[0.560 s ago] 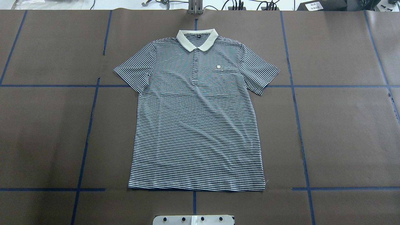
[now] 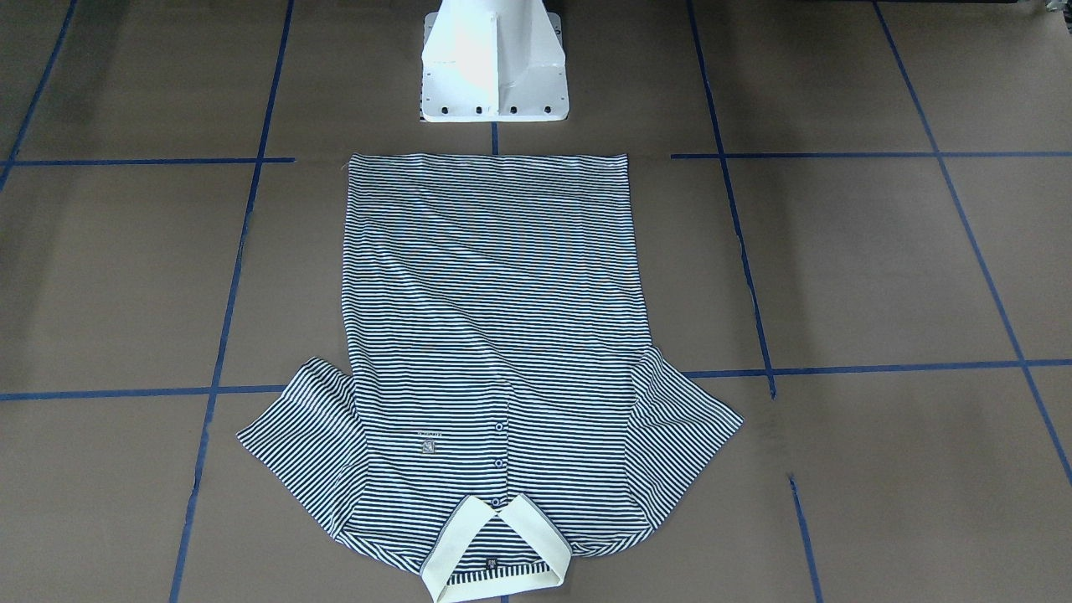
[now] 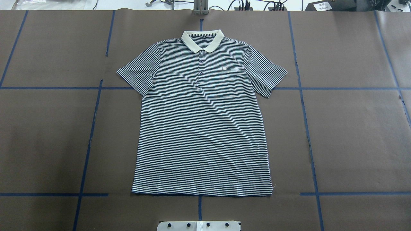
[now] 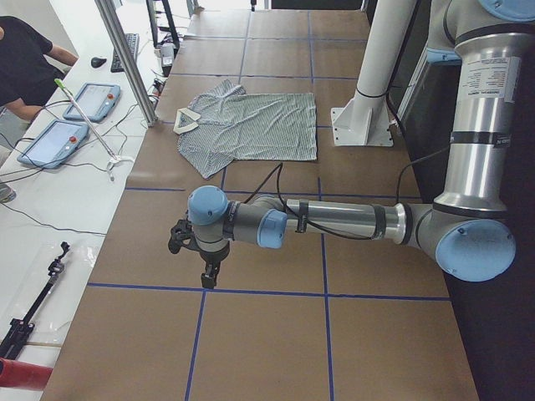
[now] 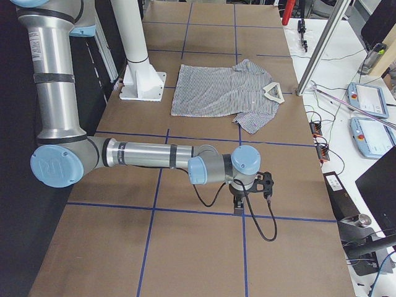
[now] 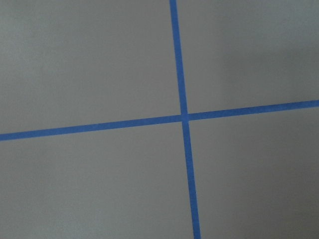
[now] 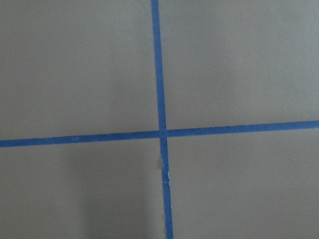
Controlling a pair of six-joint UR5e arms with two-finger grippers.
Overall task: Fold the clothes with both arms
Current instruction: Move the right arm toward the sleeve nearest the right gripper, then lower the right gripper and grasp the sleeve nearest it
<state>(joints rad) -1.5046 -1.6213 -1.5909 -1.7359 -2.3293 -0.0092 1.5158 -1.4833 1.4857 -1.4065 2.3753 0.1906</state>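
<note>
The striped polo shirt (image 3: 202, 128) lies flat and face up in the middle of the brown table, cream collar (image 3: 202, 40) at the far edge, both sleeves spread out. It also shows in the front view (image 2: 494, 318). No arm is over the shirt. My left gripper (image 4: 207, 276) hangs low over the table far to the shirt's left, pointing down. My right gripper (image 5: 238, 207) hangs the same way far to the shirt's right. I cannot tell whether either is open or shut. Both wrist views show only blue tape crosses on the table.
The white pedestal base (image 2: 492, 59) stands just in front of the shirt's hem. Blue tape lines (image 3: 93, 128) grid the table. A metal post (image 4: 125, 58), tablets (image 4: 50, 142) and cables lie beyond the far edge, where an operator (image 4: 25, 67) sits.
</note>
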